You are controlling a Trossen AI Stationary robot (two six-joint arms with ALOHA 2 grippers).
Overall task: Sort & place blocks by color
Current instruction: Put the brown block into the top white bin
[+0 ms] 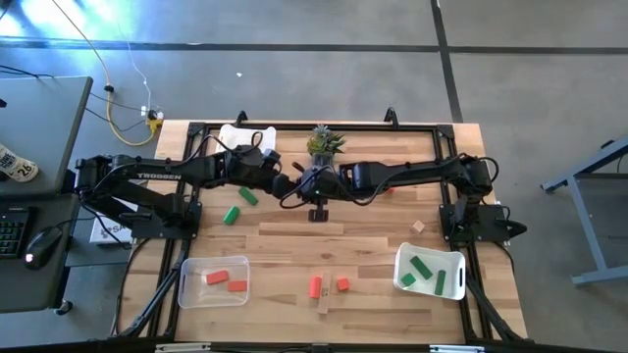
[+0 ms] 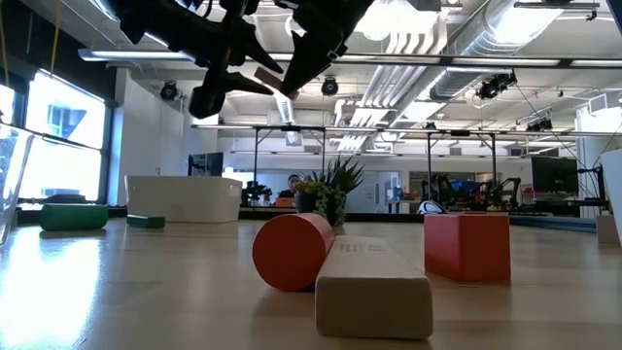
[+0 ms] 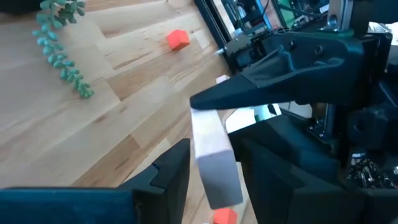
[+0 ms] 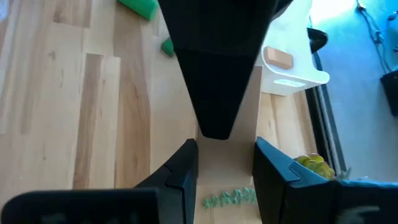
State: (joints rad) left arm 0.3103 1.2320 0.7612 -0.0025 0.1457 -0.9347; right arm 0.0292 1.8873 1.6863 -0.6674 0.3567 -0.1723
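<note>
Both arms are reaching in over the middle of the table (image 1: 294,245) and meeting nose to nose beside the plant (image 1: 321,143). The left gripper (image 3: 214,171) is clamping a tan bar (image 3: 214,158) — long axis pointing straight at the right gripper (image 4: 225,158), which is closed on the bar's far end. A handover looks likely. The white bin (image 1: 238,136) sits on the left arm's side.

Wooden bench (image 1: 294,240). Potted green plant (image 1: 321,143) at far edge, centre. White bin (image 1: 242,136) beside it. Clear bin (image 1: 188,284) near-left; white bin (image 1: 404,263) near-right. Keyboard (image 1: 10,230), mouse (image 1: 37,247) on side desk.
</note>
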